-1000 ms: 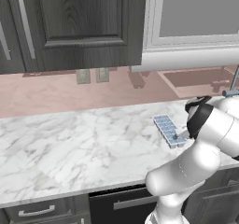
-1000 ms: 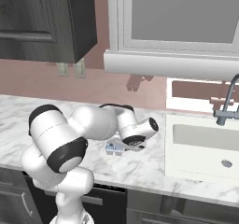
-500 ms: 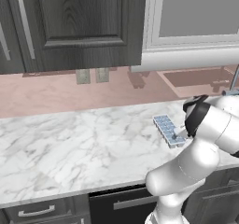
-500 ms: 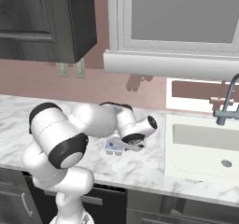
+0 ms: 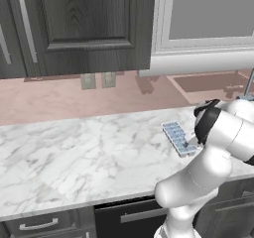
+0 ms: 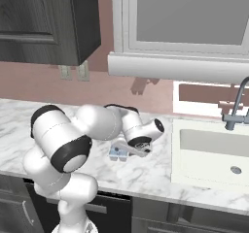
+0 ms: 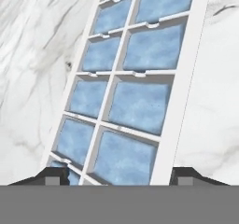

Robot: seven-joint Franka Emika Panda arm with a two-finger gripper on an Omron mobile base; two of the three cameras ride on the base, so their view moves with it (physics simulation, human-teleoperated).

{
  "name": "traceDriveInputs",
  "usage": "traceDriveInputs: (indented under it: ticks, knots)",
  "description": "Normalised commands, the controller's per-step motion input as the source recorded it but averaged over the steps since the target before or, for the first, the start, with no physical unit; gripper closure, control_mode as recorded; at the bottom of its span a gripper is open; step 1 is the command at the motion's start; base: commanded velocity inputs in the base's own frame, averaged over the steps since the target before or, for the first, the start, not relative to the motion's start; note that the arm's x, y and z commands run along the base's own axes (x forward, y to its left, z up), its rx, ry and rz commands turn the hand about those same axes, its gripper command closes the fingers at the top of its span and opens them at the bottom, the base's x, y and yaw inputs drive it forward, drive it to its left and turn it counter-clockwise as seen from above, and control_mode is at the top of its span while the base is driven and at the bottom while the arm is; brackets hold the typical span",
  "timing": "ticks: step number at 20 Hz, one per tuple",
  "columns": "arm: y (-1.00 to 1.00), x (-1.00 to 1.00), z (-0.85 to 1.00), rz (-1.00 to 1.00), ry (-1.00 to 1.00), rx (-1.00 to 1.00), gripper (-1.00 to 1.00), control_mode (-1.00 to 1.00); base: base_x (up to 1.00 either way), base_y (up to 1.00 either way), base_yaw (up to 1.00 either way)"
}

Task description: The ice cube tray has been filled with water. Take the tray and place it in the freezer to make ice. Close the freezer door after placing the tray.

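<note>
the robot's arm hides most of the ice cube tray (image 5: 176, 137) in the right base view.

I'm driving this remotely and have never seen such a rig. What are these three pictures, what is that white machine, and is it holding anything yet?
The white machine is a jointed robot arm with a two-finger gripper, standing at a marble counter. Two pictures come from cameras on its base, behind it to the left and to the right, so they show one scene from two sides. The third looks along the gripper from the hand itself. On the counter lies the ice cube tray, its cells filled with pale blue water. To the right is a sink with a faucet. In the hand view the two fingertips straddle the tray's near end. The tray lies flat on the counter; a firm grip cannot be told.
</note>
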Motion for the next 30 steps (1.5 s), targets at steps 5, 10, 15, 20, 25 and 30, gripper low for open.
traceDriveInputs:
  ticks: [5,10,15,20,25,30]
  knots:
    - [0.23,-0.61,0.22,0.07,-0.02,0.00,1.00,-1.00,0.00,0.00,0.00]
    - [0.01,-0.78,0.84,0.07,-0.03,0.00,1.00,-1.00,0.00,0.00,0.00]
    - [0.00,-0.59,1.00,0.05,-0.01,0.00,1.00,-1.00,0.00,0.00,0.00]
    - [0.00,-0.35,1.00,0.01,0.00,0.00,1.00,-1.00,0.00,0.00,0.00]
    - [0.00,-0.27,0.95,-0.01,0.00,0.00,1.00,-1.00,0.00,0.00,0.00]
    - [0.00,-0.05,0.43,-0.07,-0.08,-0.02,1.00,-1.00,0.00,0.00,0.00]
